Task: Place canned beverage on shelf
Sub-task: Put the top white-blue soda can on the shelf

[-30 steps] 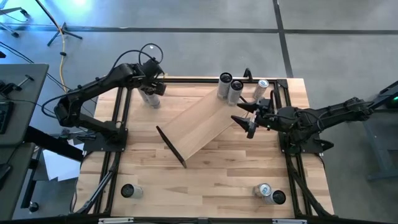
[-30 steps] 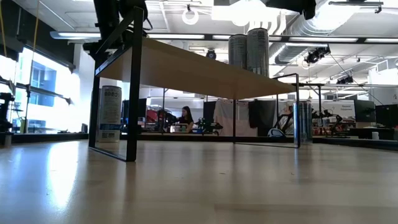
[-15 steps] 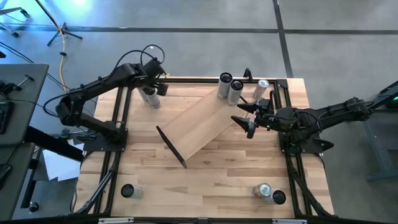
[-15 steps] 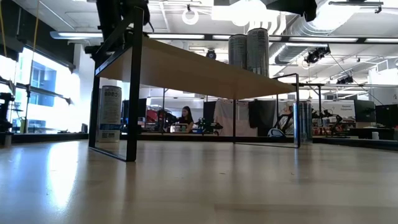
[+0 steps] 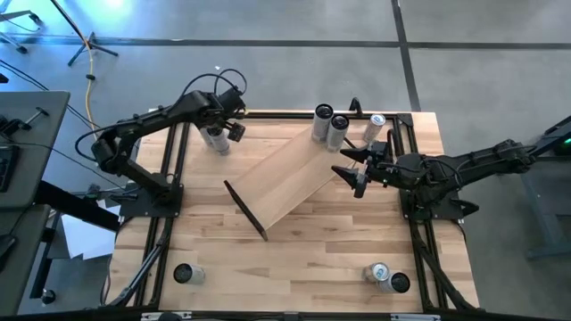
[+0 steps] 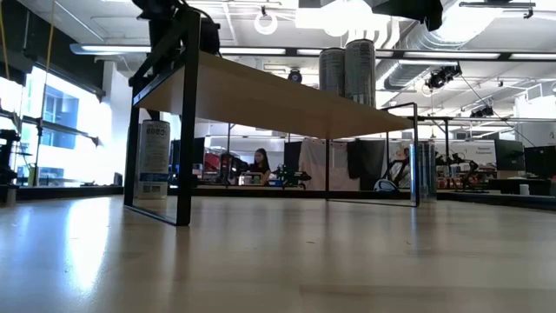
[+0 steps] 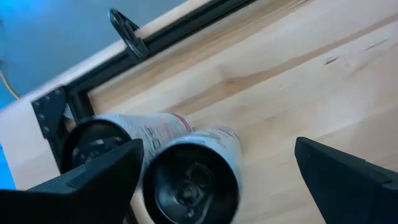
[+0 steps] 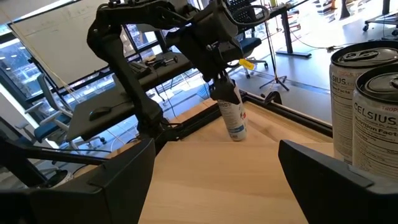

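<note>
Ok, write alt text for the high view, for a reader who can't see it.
From above: the left gripper, open, hovers over a can standing at the table's far left, beside the slanted pale shelf. Two cans stand on the shelf's far end, where the right gripper waits open.

The shelf [image 5: 284, 182] lies diagonally across the middle of the surface [image 5: 312, 259], its board bare except at the 1 o'clock end, where two cans [image 5: 328, 127] stand on it. At 10 o'clock two more cans [image 5: 214, 139] stand together near the frame, directly under the spread fingers [image 7: 348, 174] of the left gripper [image 5: 225, 123]. Bare wood stretches across the 6 o'clock side between a can [image 5: 185, 274] at 7 and two cans [image 5: 387, 276] at 5.
</note>
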`<state>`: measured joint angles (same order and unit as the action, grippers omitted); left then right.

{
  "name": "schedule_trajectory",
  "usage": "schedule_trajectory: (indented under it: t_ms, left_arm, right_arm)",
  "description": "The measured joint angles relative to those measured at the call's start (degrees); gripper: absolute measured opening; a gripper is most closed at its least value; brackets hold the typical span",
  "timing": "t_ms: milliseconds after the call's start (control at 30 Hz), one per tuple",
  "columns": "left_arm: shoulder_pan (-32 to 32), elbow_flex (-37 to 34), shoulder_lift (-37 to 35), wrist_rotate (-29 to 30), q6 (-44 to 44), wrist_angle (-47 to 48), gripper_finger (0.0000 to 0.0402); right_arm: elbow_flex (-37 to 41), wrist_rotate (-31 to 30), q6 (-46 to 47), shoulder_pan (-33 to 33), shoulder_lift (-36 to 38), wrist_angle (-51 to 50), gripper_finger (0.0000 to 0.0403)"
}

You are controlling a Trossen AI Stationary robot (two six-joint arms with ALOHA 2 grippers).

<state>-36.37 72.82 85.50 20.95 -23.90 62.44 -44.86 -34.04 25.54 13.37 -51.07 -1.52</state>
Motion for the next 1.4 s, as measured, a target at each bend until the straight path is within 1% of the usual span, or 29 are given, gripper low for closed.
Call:
schedule_trajectory:
  t_ms: [200,333,467,633,733,1033,1200,1400]
  left_arm:
    - [-0.4,0.0,-0.1,-0.1,4.0,0.6,0.0388]
    - [-0.4,0.0,0.0,-3.6,10.5,0.6,0.0388]
    - [-0.9,0.0,1.2,-3.7,15.1,1.2,0.0388]
    - [-1.2,0.0,2.3,-2.7,16.1,2.7,0.0388]
    - [-1.2,0.0,2.4,-2.8,17.6,3.8,0.0388]
    - [-1.2,0.0,2.4,-4.9,22.5,6.6,0.0388]
    - [-1.2,0.0,2.4,-5.4,22.7,5.3,0.0388]
    - [-1.2,0.0,2.4,-7.2,22.5,8.3,0.0379]
  right_arm:
    - [0.0,0.0,0.0,0.0,0.0,0.0,0.0328]
    - [0.0,0.0,0.0,0.0,0.0,0.0,0.0328]
    - [0.0,0.0,0.1,0.0,0.0,0.0,0.0328]
    - [0.0,0.0,2.8,0.0,0.0,0.0,0.0328]
    - [0.0,0.0,3.0,0.0,0.0,0.0,0.0328]
    - [0.0,0.0,3.0,0.0,0.0,0.0,0.0328]
    - [0.0,0.0,3.0,0.0,0.0,0.0,0.0328]
    - [0.0,0.0,3.0,0.0,0.0,0.0,0.0328]
